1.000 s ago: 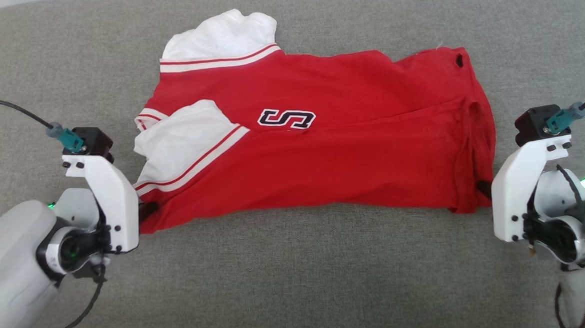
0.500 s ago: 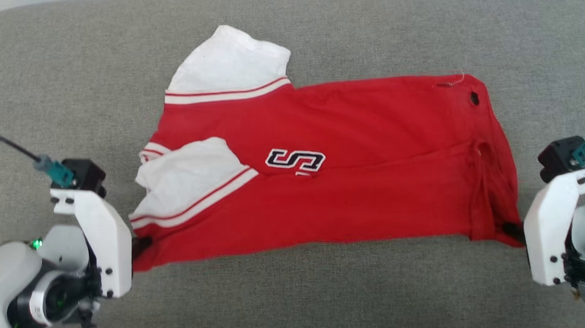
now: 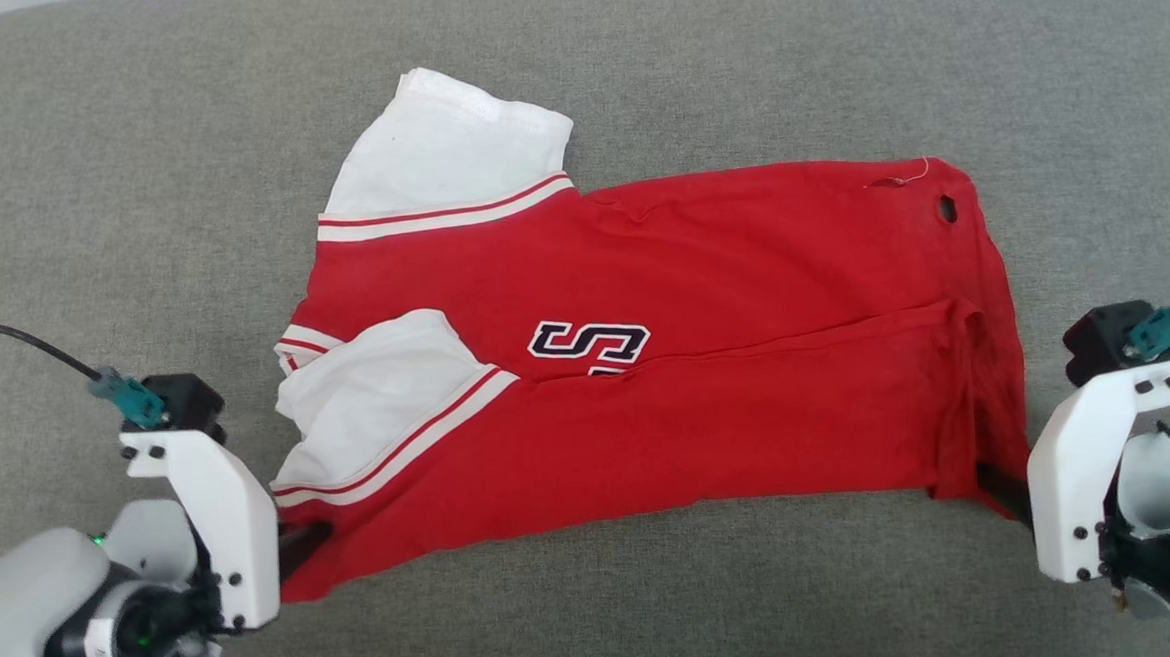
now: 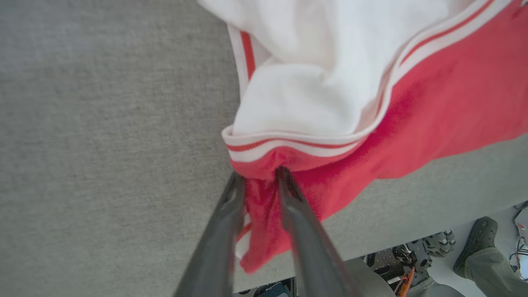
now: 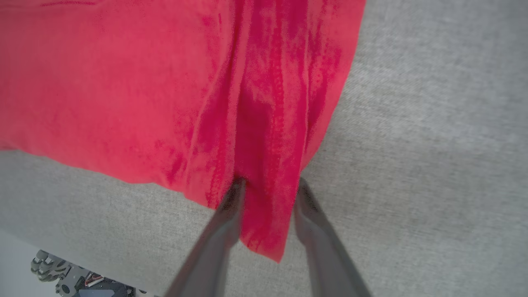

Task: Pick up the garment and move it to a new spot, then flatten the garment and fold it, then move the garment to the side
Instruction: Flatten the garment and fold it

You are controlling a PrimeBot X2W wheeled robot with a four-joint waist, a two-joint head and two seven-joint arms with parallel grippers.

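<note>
**Fold laid down, fingers slack at both near corners**

The garment lies folded lengthwise in the middle of the grey counter, its near edge running between the arms. The left gripper and right gripper each straddle a near corner, fingers spread and the cloth loose between them, likely so the fold settles undisturbed
</note>
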